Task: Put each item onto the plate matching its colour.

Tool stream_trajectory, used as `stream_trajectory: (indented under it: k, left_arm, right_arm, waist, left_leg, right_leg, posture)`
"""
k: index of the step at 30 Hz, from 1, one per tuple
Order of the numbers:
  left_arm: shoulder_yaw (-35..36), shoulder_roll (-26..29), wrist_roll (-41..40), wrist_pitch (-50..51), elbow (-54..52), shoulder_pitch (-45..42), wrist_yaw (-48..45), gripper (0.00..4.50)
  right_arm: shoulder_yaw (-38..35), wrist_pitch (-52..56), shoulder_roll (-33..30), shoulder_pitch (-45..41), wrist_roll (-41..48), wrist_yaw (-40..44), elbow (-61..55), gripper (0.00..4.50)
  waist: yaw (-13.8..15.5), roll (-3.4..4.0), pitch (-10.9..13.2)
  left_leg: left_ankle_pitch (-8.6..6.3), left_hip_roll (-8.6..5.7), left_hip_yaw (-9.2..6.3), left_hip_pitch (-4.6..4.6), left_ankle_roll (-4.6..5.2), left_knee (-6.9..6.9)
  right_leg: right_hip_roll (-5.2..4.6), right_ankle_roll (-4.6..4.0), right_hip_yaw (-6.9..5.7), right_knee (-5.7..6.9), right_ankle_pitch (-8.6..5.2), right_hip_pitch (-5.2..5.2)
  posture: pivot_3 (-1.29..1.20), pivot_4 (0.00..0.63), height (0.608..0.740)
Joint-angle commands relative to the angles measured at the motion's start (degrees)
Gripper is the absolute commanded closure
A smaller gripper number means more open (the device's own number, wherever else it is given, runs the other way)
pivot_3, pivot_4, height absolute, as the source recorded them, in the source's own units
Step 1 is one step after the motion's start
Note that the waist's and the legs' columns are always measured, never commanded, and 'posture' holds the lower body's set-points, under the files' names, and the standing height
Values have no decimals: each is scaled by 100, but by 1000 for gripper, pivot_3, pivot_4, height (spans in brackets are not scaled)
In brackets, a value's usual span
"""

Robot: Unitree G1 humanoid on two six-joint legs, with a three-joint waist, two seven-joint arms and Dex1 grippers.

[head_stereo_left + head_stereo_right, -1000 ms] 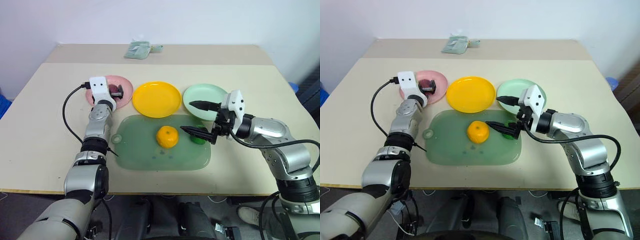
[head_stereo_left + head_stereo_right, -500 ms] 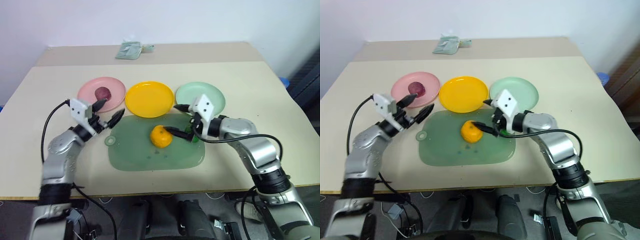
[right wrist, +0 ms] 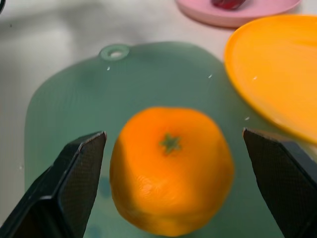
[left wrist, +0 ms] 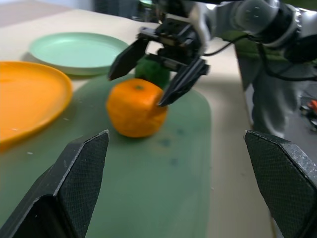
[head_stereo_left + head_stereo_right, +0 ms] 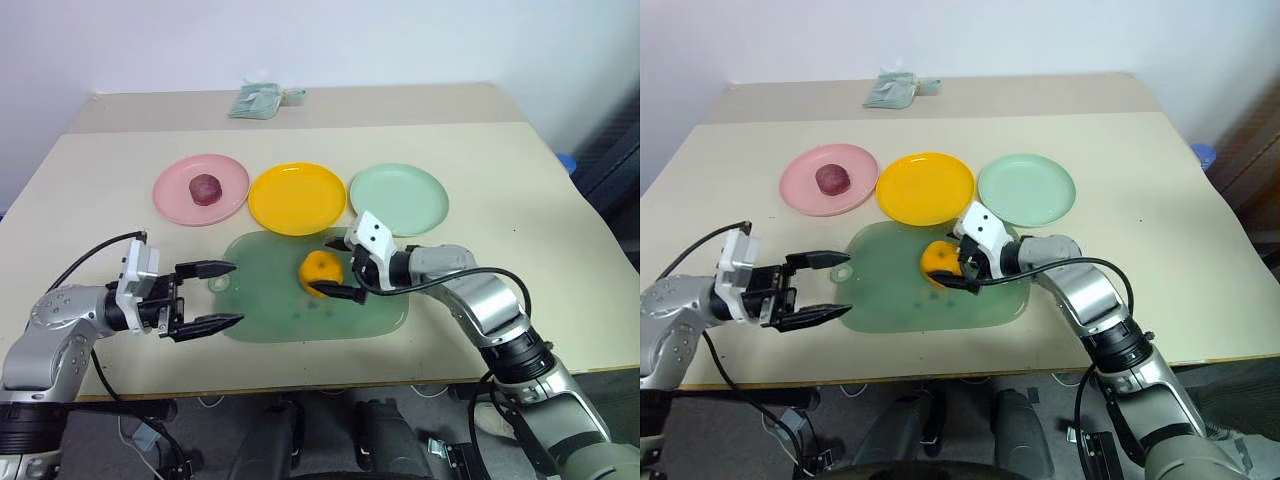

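Mandarin (image 5: pixel 322 272) is your job right now — it sits on the green mat (image 5: pixel 270 315), about 6 o'clock from the yellow plate (image 5: pixel 297 196). Your right gripper (image 5: pixel 340 268) has its fingers spread wide, one on each side of the fruit, nothing clamped yet. From the right wrist view the fruit looks roughly centred between the two fingers, maybe a touch toward one side, so I'd nudge to even it out before squeezing.

Tips, for what they're worth:
- Close on the widest part of the fruit, not near the top, or it'll likely squirt out.
- The green lump (image 4: pixel 153 72) sits just right of the fruit, under the right gripper's palm — watch the palm doesn't shove it around.
- Lift straight up before swinging toward 12 o'clock, so you clear the plate rim.

Left gripper (image 5: pixel 215 296) is parked at the mat's 9 o'clock edge, fingers apart and empty. Leave it there, it's out of the way. Red ball (image 5: pixel 203 187) is already on the pink plate (image 5: pixel 175 195), and the mint plate (image 5: pixel 400 197) is bare.
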Motion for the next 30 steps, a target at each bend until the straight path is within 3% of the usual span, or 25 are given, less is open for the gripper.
stream_trajectory:
  k: [1,4,8,9,17,20,23,30]
  left_arm:
    - [69,75,70,-177,-239,39,-89,36]
    - [94,45,116,-212,-256,53,-41,36]
    - [177,-52,130,-213,-306,128,171,0]
    - [190,-89,167,-235,-308,145,272,0]
    - [274,-767,503,-211,-410,143,1840,0]
    - [241,-1163,668,-109,-585,84,2701,0]
    - [191,-1319,771,-114,-717,72,3001,0]
    - [-35,-1779,1217,-293,-910,-104,3745,0]
  right_arm:
    - [87,-107,104,-123,-126,61,84,0]
    - [122,-170,229,-167,-215,63,281,0]
    - [22,-275,392,-259,-251,31,373,1170]
    - [-31,-304,429,-283,-241,23,352,1274]
    - [-351,-403,796,-746,-220,-192,531,1274]
    - [-591,-805,1263,-1366,-444,-776,1376,1274]
    - [-675,-1086,1455,-1689,-605,-986,1977,1274]
    - [-1083,-3114,2321,-3673,-1143,-2054,6241,1274]
  waist:
    - [-2,0,0]
    - [-3,0,0]
    - [-6,1,0]
    - [-5,1,1]
    - [0,1,1]
    - [-14,2,1]
    - [-14,0,0]
    - [-41,2,1]
  left_leg:
    - [0,0,0,0,0,0]
    - [0,0,0,0,0,0]
    - [0,0,0,0,0,-1]
    - [0,0,0,0,0,-2]
    - [0,-1,0,1,0,2]
    - [2,-1,0,1,-2,3]
    - [5,-1,0,1,-8,-3]
    - [12,-3,1,3,-16,-7]
  right_leg:
    - [0,0,0,0,0,0]
    - [0,0,0,0,0,-3]
    - [1,1,0,1,0,-3]
    - [1,1,0,1,1,-3]
    - [3,20,-1,3,12,-5]
    - [5,22,0,10,13,-4]
    - [9,22,0,14,13,-7]
    - [14,16,-1,17,18,-7]
  posture:
    - [0,150,740]
    - [0,150,740]
    - [0,150,740]
    - [0,150,740]
    - [0,150,740]
    - [0,150,740]
    - [0,150,740]
    - [0,150,740]
